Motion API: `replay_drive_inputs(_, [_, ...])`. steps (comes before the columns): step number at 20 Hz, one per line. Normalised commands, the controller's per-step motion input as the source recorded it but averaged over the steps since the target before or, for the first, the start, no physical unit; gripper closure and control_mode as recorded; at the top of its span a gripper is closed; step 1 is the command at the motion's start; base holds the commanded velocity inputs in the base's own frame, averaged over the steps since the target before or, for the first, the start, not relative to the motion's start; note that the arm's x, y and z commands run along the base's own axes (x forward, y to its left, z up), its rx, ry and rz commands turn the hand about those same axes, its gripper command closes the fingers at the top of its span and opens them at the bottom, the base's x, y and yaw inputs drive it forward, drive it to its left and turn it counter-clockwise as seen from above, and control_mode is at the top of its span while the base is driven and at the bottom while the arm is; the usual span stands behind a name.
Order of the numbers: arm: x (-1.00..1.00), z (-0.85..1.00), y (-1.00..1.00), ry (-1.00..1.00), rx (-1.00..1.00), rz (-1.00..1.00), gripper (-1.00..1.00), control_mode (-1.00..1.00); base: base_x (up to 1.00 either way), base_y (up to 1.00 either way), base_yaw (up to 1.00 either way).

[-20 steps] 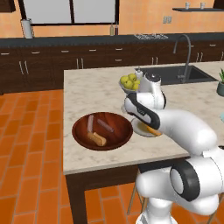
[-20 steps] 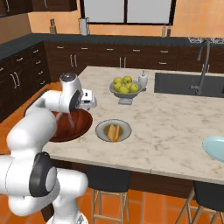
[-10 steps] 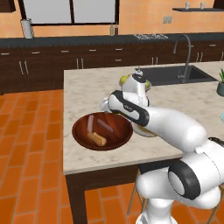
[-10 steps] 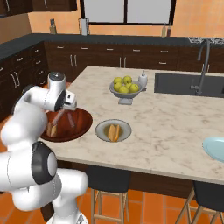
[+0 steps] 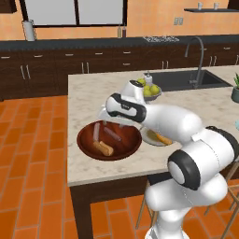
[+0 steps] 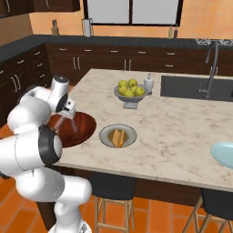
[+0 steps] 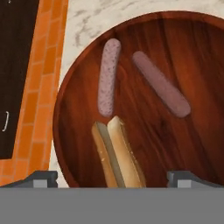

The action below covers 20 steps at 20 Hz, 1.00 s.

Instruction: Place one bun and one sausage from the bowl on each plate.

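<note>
Left base view: your gripper (image 5: 103,122) hangs over the wooden bowl (image 5: 86,144), and from here you can't really read the jaws because the hand blocks them. The bowl holds the tan bun (image 5: 103,148) and two sausages (image 5: 112,134). The grey plate (image 5: 150,137) just beside it already carries the orange bun (image 5: 163,139), so a sausage is probably your sensible next pick. Grab the tan bun instead and you could end up with two buns on one plate.

Right base view: the bowl (image 6: 86,126) is partly hidden behind the arm, the grey plate (image 6: 129,133) sits beside it, and the pale blue plate (image 6: 223,155) is well apart at the far edge. That's a long carry, so a weak pinch on a thin rod may slip.

Hand view: fingers (image 7: 41,178) stand wide with nothing between them. The tan bun (image 7: 117,153) almost touches the nearer sausage (image 7: 108,77); come down off-centre and you may nudge or catch both. The other sausage (image 7: 161,84) lies clear.
</note>
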Motion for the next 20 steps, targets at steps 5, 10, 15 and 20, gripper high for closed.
replay_drive_inputs(5, [0.43,-0.54,0.44,0.0,0.0,0.0,-1.0,-1.0,0.0,0.0,0.0])
replay_drive_inputs(10, [0.42,-0.46,0.19,-0.01,0.0,0.02,-1.0,-1.0,0.0,0.0,0.0])
replay_drive_inputs(15, [0.36,-0.45,0.07,-0.07,0.0,0.0,-1.0,-1.0,0.0,0.0,0.0])
replay_drive_inputs(20, [0.3,-0.32,0.17,-0.03,0.0,0.01,-1.0,-1.0,0.0,0.0,0.0])
